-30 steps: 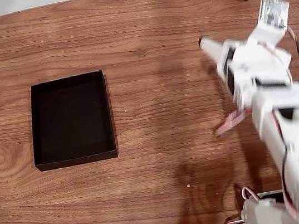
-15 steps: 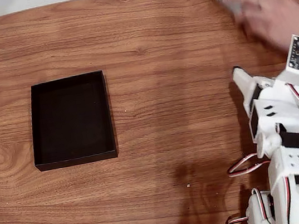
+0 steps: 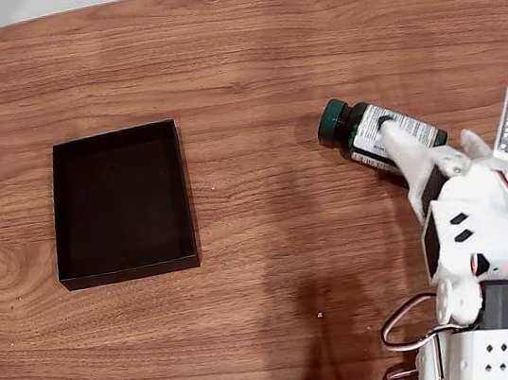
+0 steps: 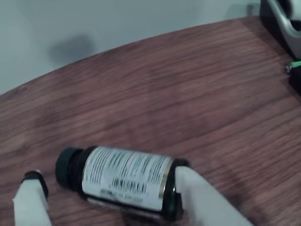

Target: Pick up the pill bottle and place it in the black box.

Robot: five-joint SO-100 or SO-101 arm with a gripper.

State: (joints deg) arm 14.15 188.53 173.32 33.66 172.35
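Observation:
The pill bottle [image 3: 389, 136] lies on its side on the wooden table, right of centre in the fixed view, with its dark-green cap [image 3: 331, 121] pointing left. Its white label [image 4: 124, 176] faces up in the wrist view. My gripper [image 3: 414, 139] hovers over the bottle and stands open. In the wrist view one white fingertip [image 4: 32, 188] is near the cap and the other [image 4: 197, 193] is at the bottle's base; I cannot tell whether either touches it. The black box [image 3: 59, 214] sits far to the left, with nothing inside.
My white arm and its base [image 3: 492, 307] fill the lower right corner, with loose cables [image 3: 407, 315] beside it. A dark object [image 4: 282, 19] stands at the table's far edge in the wrist view. Bare wood lies between bottle and box.
A hand carried the bottle from the table's top right edge down to right of centre, then withdrew. My arm swung back, and the gripper now sits over the bottle.

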